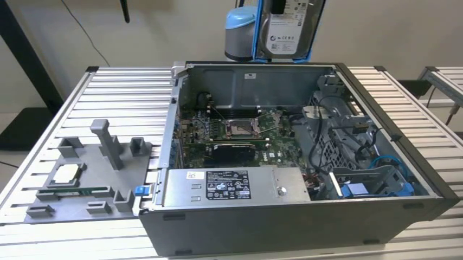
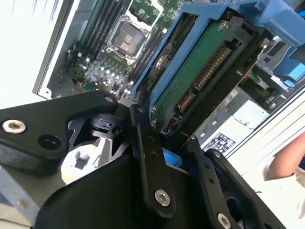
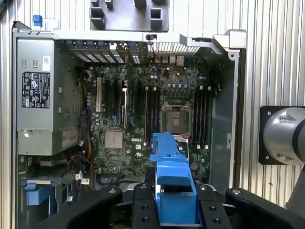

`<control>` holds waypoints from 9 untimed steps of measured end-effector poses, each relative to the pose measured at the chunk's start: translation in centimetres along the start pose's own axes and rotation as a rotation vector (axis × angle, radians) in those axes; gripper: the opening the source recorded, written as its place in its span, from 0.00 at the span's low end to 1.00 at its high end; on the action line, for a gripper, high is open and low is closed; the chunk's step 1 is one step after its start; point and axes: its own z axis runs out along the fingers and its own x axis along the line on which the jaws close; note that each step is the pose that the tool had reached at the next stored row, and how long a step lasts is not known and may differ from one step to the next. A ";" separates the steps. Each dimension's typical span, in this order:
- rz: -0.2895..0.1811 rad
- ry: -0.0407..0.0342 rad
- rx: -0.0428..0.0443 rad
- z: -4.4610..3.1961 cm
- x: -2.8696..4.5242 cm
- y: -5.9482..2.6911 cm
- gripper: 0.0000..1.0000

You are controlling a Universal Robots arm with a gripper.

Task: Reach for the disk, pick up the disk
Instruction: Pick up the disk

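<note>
The disk (image 1: 287, 27) was held upright at the exterior view's top centre, gripped edgewise in the closed hand (image 3: 175, 205), above the open computer case (image 1: 405, 179).

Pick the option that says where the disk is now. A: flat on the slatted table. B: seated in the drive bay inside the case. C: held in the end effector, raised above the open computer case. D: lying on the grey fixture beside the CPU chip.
C: in the exterior view the disk hangs above the open computer case, and in the second wrist view the end effector is closed on its blue caddy.
</note>
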 end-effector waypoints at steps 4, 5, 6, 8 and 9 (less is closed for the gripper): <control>0.000 0.0002 -0.0001 -0.04 0.00 -0.87 0.00; 0.000 0.0001 -0.0001 -0.04 0.00 -1.07 0.00; 0.000 0.0002 -0.0001 -0.06 0.00 -1.25 0.00; 0.000 0.0002 -0.0001 -0.07 0.00 -1.66 0.00; 0.000 0.0001 -0.0001 -0.08 0.00 -1.88 0.00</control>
